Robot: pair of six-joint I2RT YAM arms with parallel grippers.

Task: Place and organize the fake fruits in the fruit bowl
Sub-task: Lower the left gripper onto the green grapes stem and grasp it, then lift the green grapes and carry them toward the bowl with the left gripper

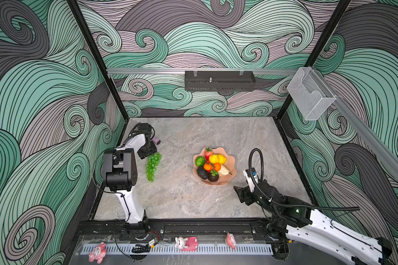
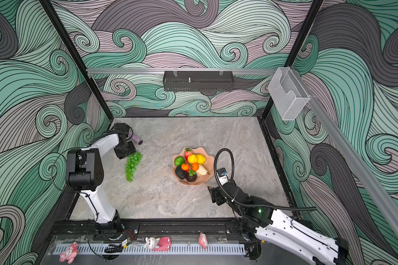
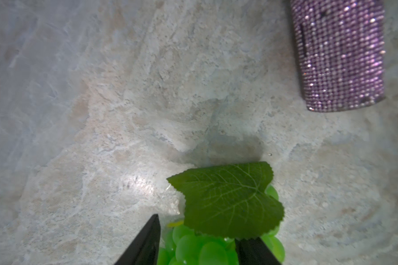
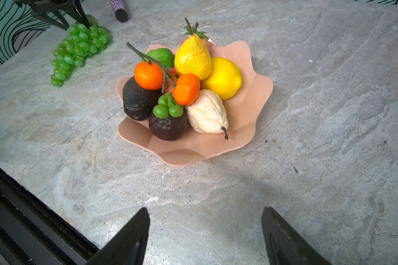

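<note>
Two black fingers [image 3: 145, 243] of the left hand [image 3: 199, 231] were cut off by the edge of the left wrist view, so only their tips showed. They stood on either side of the upper end of the grape bunch [image 3: 193, 249]. A green leaf [image 3: 228, 199] covered most of that end. Whether the fingers pressed the grapes or only stood beside them, I cannot tell. In both top views the bunch lay flat on the tabletop [image 1: 193, 202], well apart from the fruit bowl [image 4: 246, 119], and the left arm hid its upper end. A sparkly purple tube [image 3: 338, 55] lay near the bunch without touching it.

The fruit bowl stood near the middle of the tabletop and was full. It held an avocado [image 4: 136, 101], a lime [image 4: 162, 56], two oranges [image 4: 148, 74] on a green stalk, a mangosteen [image 4: 168, 124], a yellow pear [image 4: 193, 57], a cream pear [image 4: 207, 114] and a lemon [image 4: 224, 78]. A strawberry [image 4: 205, 37] was mostly hidden behind the yellow pear. A red fruit [image 4: 172, 75] between the oranges was almost fully covered, so its kind was not clear.

The right hand [image 4: 205, 208] hovered low over bare tabletop near the bowl and pointed toward it. Its fingers were spread wide with nothing between them.
</note>
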